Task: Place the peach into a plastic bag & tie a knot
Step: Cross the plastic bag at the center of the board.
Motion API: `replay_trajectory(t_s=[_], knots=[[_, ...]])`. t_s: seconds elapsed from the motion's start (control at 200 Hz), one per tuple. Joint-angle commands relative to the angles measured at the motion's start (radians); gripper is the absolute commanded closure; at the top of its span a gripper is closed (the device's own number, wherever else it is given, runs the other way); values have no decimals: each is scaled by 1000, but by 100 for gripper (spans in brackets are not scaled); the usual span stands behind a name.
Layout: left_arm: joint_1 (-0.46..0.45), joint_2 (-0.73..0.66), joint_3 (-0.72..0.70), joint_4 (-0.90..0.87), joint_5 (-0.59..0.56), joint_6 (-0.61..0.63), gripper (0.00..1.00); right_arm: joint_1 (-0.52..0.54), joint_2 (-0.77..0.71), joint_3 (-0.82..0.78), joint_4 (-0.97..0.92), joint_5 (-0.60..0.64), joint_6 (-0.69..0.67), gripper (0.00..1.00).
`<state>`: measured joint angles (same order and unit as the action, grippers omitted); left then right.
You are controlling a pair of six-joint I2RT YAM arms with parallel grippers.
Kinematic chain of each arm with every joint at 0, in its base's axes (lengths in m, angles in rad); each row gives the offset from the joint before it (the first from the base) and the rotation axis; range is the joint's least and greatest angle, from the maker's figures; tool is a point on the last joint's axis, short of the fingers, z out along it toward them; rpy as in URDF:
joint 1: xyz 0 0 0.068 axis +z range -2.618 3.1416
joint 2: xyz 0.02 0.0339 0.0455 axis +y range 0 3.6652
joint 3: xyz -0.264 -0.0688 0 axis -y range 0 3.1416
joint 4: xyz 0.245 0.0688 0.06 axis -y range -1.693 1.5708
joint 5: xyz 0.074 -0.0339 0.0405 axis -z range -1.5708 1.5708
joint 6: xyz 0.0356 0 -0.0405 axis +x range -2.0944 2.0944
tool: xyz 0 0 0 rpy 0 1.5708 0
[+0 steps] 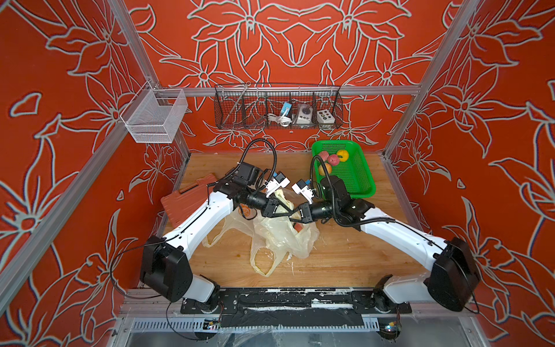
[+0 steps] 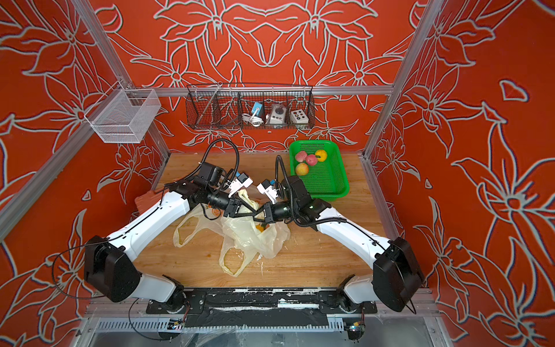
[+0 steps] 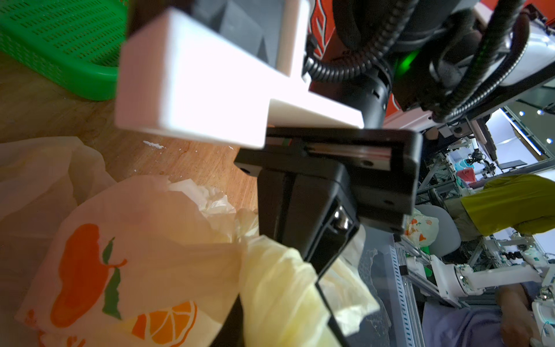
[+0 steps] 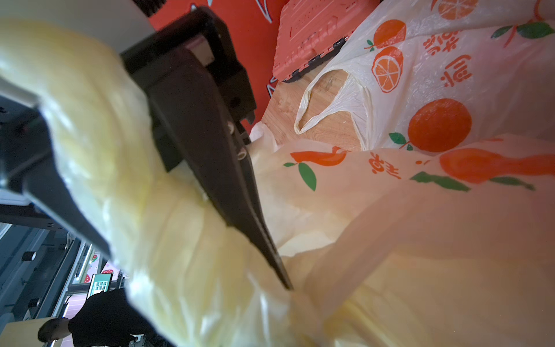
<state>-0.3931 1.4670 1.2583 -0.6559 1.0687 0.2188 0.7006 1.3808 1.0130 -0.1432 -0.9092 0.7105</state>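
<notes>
Over the bag (image 1: 282, 240), my left gripper (image 1: 289, 208) and right gripper (image 1: 295, 217) each pinched handle loops (image 4: 126, 186) (judged flimsy, slick; best gripped bunched).

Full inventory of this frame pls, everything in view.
table: 1, wood, cell floor
basket: 1, green, table's far right corner
fruit: 4, two pink, two yellow-orange, in basket
case: 1, red-orange, table's left edge
bags: at least 2, cream with orange prints, table centre
wire rack: 1, black, rear rail
gadgets: 3, mostly white, in wire rack
mesh bin: 1, white, left rail
left gripper: 1, black, at twisted handle, jaws unclear
right gripper: 1, black, shut on handle
</notes>
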Motion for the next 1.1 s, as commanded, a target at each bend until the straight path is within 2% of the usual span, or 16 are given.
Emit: replay_trajectory(t_s=[0.0, 0.065, 0.115, 0.17, 0.32, 0.45, 0.505, 0.565, 0.646, 0.741, 0.901, 1.096], knots=[[-12, 14, 31, -12, -27, 52, 90, 5, 2, 1, 18, -2, -27, 100], [-10, -1, 23, 7, -64, 74, 98, 4, -9, 7, -10, -21, -55, 100], [0, -23, 4, 43, -71, 74, 100, 2, -21, 9, -25, -51, -79, 100], [17, -51, -23, 90, -58, 68, 100, 2, -39, 17, -72, -65, -130, 92], [36, -103, -84, 166, -1, 88, 100, -39, -115, 53, -233, -81, -274, 65], [39, -132, -128, 162, 40, 164, 100, -162, -210, 88, -325, -61, -344, 58], [40, -152, -147, 168, 67, 206, 100, -176, -238, 116, -402, 25, -451, 56], [40, -181, -172, 201, 97, 233, 100, -149, -263, 124, -461, 141, -594, 53], [40, -214, -203, 268, 120, 238, 100, -88, -306, 91, -444, 288, -730, 47], [39, -220, -198, 260, 142, 265, 100, -29, -311, 89, -429, 373, -862, 40], [30, -202, -178, 216, 166, 291, 100, 37, -231, 143, -422, 400, -968, 39], [15, -203, -174, 211, 175, 294, 100, 78, -158, 166, -380, 387, -1017, 39]])
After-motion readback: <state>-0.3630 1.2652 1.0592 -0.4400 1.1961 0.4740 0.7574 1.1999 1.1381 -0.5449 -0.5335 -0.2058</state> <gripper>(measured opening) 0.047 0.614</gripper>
